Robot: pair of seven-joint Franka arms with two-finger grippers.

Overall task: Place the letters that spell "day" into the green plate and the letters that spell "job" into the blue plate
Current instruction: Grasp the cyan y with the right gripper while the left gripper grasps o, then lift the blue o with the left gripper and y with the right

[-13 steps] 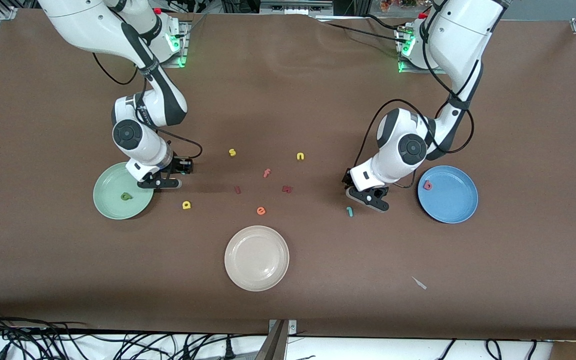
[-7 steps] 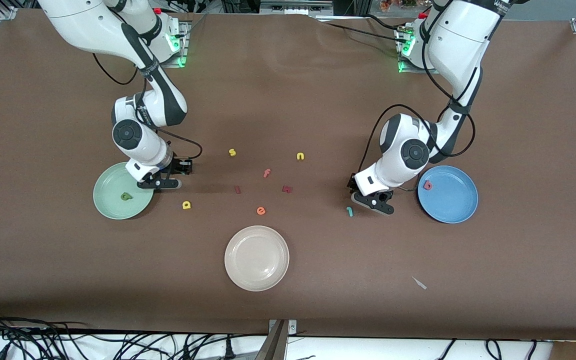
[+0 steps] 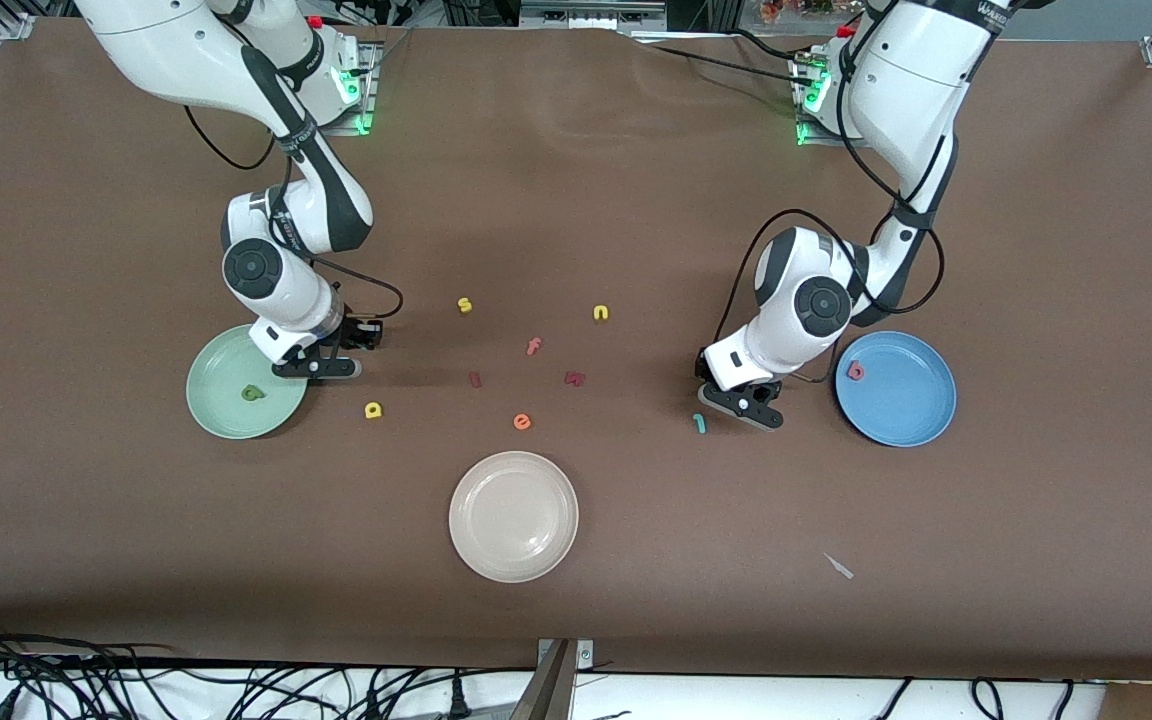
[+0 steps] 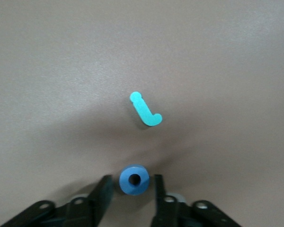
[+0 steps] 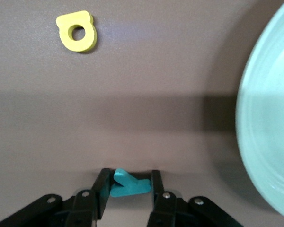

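Between our half-open left gripper's [image 4: 131, 189] fingers sits the blue "o" [image 4: 133, 179], the blue plate [image 3: 911, 410] just beside it, while our right gripper [image 5: 128, 189] pinches the teal "y" [image 5: 128, 185] beside the green plate [image 5: 270, 118].

Matt brown table [image 3: 576, 180]; glossy cream plate [image 3: 466, 520]; matt foam-like blue ring [image 4: 134, 179].

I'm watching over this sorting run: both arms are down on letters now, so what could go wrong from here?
1. The blue ring "o" sits at the very fingertips of the left gripper; such a shallow hold could let it slip out.
2. The teal "y" lies askew between the right gripper's fingers and may twist or pop free on lifting.
3. The teal "j" lies close by the "o"; a stray move could knock it.
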